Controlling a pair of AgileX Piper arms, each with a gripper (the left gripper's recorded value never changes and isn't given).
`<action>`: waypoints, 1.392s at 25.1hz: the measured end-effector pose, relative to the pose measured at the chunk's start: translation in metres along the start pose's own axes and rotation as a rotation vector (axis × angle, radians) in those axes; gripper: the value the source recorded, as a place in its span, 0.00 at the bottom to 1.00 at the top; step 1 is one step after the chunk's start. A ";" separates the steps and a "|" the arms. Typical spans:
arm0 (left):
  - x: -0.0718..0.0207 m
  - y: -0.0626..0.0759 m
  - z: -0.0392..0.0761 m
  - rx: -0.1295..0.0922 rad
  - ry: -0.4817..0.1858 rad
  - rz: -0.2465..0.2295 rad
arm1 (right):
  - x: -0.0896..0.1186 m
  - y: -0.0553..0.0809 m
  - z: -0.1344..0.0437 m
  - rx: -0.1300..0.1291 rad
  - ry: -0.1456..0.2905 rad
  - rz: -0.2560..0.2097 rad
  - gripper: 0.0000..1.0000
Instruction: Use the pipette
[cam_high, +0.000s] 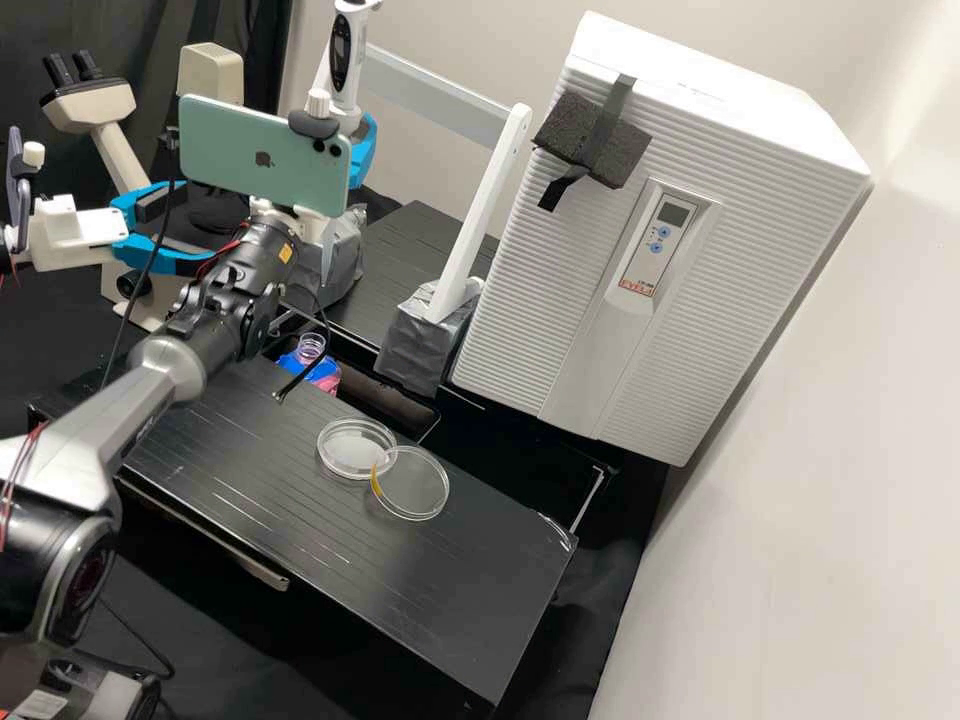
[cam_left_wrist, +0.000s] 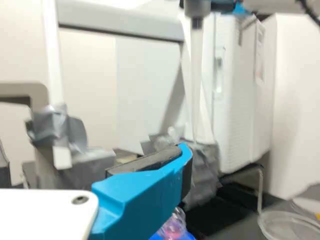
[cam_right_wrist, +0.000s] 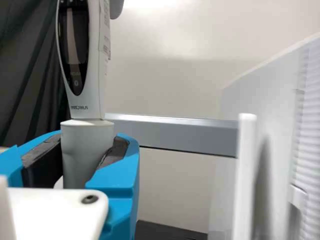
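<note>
you have 2 dishes (cam_high: 354, 446) (cam_high: 412, 483), 1 pipette (cam_high: 345, 52), 1 bottle (cam_high: 314, 360), 2 phones (cam_high: 262, 150), 1 microscope (cam_high: 96, 112), 1 white unit (cam_high: 700, 260), 2 arms (cam_high: 150, 370) (cam_high: 62, 232).

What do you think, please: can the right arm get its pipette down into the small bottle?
Probably yes: the right gripper holds the pipette upright roughly above the bottle, whose mouth looks uncapped, and the way down looks free.

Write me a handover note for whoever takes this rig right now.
Grippers: the right gripper is shut on the pipette, upright, raised above the bench. The left gripper is open, empty, raised off to one side.
Things: bottle of pink liquid, open, by the tray's far edge; two dishes on the tray, edges overlapping.
Done: pipette gripped.
Left: probably hang the pipette on the rack, let go.
</note>
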 end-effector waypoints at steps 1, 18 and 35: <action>0.0002 0.003 -0.001 0.004 0.004 0.010 | 0.004 0.002 -0.001 0.001 0.001 -0.002 0.00; 0.0076 0.020 -0.004 0.027 0.012 0.042 | 0.079 0.002 0.030 0.054 -0.203 -0.145 0.00; 0.0133 0.037 -0.007 0.048 0.017 0.088 | 0.086 0.000 0.037 0.013 -0.242 -0.160 0.00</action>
